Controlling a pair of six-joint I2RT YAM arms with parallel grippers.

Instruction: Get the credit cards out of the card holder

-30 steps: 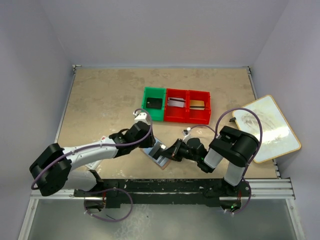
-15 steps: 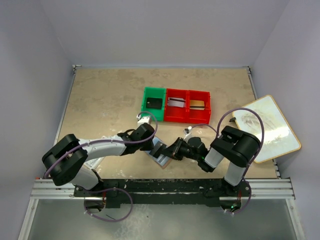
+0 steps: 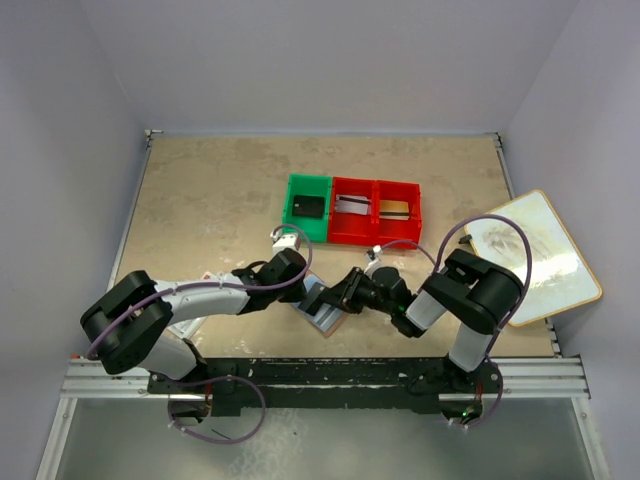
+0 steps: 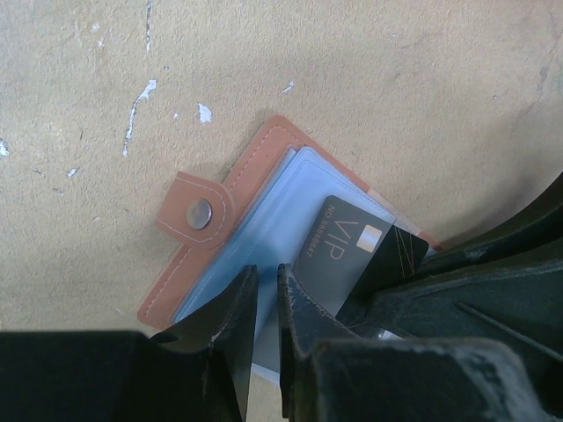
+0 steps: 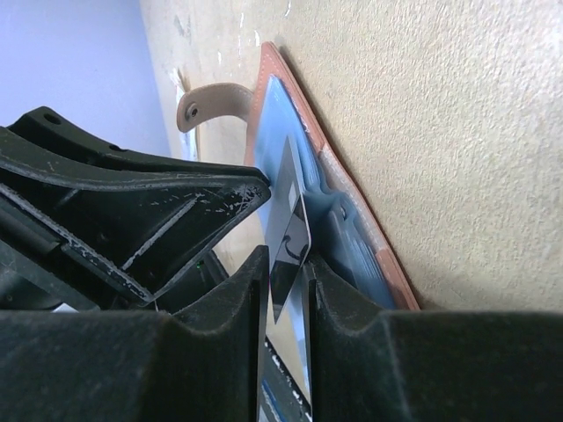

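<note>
The card holder (image 4: 251,163) lies open on the table, brown outside with a light blue lining (image 5: 274,114) and a snap tab. A dark card marked VIP (image 4: 347,246) sticks out of one pocket. My left gripper (image 4: 266,272) points down onto the lining, its jaws closed to a thin slit with the blue leaf in it. My right gripper (image 5: 288,264) reaches in from the other side. Its jaws stand apart around the card's free end (image 5: 295,237) with a gap on each side. From above, both grippers (image 3: 303,287) (image 3: 347,292) meet over the holder (image 3: 320,310).
A green bin (image 3: 307,208) and a two-part red bin (image 3: 376,212) stand behind the holder, each compartment with a card in it. A white board with a wooden rim (image 3: 530,255) leans off the table's right edge. Both forearms lie low along the near table edge.
My left gripper has come down onto the holder and narrowed its jaws. My right gripper has shifted slightly away from me and its jaws have parted around the card.
</note>
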